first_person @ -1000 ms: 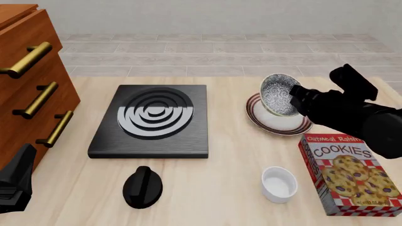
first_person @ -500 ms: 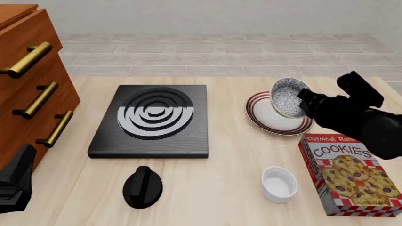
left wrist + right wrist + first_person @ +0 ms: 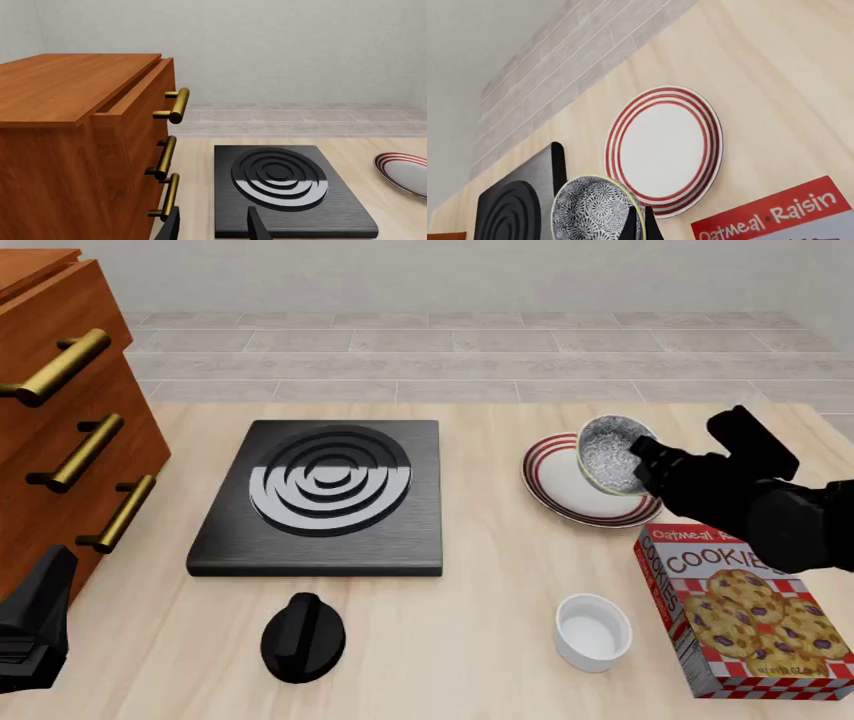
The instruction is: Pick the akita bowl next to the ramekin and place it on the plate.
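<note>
Right gripper (image 3: 641, 462): clamped on the akita bowl's rim.
Akita bowl (image 3: 610, 455): tilted, held over the plate (image 3: 554, 490), right of frame centre.
Ramekin (image 3: 593, 631): lower right, on table.
Left gripper (image 3: 212, 225): fingers apart, holding nothing.

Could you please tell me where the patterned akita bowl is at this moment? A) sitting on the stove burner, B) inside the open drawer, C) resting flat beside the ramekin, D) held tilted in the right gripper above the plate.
D: the akita bowl hangs tilted in the right gripper over the plate, far from the ramekin.
</note>
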### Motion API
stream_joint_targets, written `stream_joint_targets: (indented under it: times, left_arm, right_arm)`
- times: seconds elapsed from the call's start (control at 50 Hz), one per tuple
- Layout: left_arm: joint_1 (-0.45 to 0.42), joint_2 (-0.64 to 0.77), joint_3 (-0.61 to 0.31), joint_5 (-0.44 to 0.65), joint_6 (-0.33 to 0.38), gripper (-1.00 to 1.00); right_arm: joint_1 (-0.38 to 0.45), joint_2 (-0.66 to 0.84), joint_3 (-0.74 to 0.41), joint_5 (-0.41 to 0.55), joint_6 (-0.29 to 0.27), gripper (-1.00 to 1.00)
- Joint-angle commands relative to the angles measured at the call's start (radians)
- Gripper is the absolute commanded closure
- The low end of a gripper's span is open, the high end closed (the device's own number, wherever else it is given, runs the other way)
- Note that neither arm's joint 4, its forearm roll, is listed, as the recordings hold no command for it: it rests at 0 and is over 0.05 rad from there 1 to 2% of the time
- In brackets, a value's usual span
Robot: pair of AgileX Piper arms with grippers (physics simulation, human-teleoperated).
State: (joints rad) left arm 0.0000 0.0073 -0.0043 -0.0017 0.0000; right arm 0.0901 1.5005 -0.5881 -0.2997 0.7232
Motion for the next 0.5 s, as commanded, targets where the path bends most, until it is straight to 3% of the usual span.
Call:
stream_joint_targets:
  times: [0.02,0.5]
  left_arm:
    - [0.000,0.000,0.000,0.000,0.000,-1.00]
    - [0.000,0.000,0.000,0.000,0.000,-1.00]
  right_arm:
    - [-0.010,0.055,-0.026,-0.032,0.015,1.00]
    - [-0.029,0.182,-0.080,-0.083,0.027,1.00]
